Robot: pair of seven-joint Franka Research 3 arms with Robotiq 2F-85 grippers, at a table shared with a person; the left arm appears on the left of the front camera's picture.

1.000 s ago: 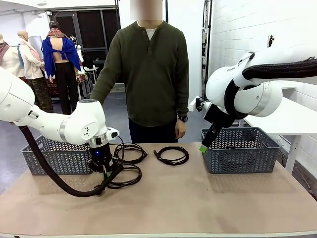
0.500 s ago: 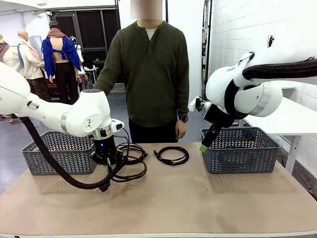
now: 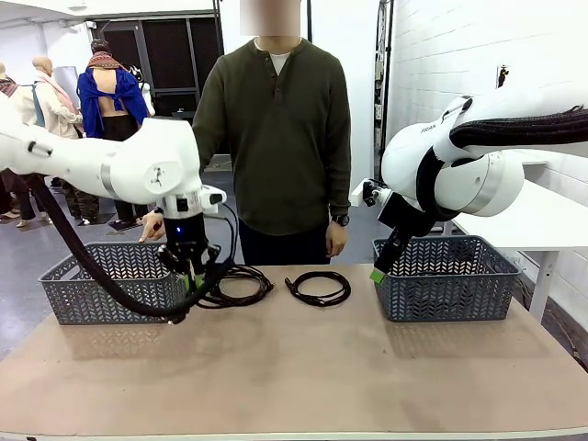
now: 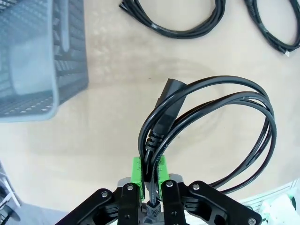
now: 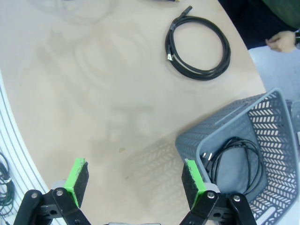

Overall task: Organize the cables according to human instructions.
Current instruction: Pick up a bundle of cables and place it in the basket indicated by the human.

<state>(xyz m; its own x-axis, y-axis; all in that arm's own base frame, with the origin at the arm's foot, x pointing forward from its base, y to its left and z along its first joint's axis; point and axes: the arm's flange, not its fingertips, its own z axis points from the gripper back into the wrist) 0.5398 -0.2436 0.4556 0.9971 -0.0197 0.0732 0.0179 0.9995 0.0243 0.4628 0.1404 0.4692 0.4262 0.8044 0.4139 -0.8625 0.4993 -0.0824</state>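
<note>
Black power cords number four: held cord (image 4: 168, 103) clamped between left fingers (image 4: 136, 168); two loose cords (image 4: 187, 33) (image 4: 269, 35) on tabletop (image 4: 117, 93); fourth cord (image 5: 234, 139) inside grey basket (image 5: 197, 140); right fingers (image 5: 77, 180) apart.

Counted four black cables: one held cable (image 4: 164, 105), one left counter cable (image 4: 187, 33), one right counter cable (image 5: 225, 47), one basket cable (image 5: 234, 140). Also tallied two baskets, left basket (image 3: 101, 299) and right basket (image 3: 441, 289); two arms, left arm (image 3: 110, 170) and right arm (image 3: 469, 179); one person (image 3: 276, 138).
</note>
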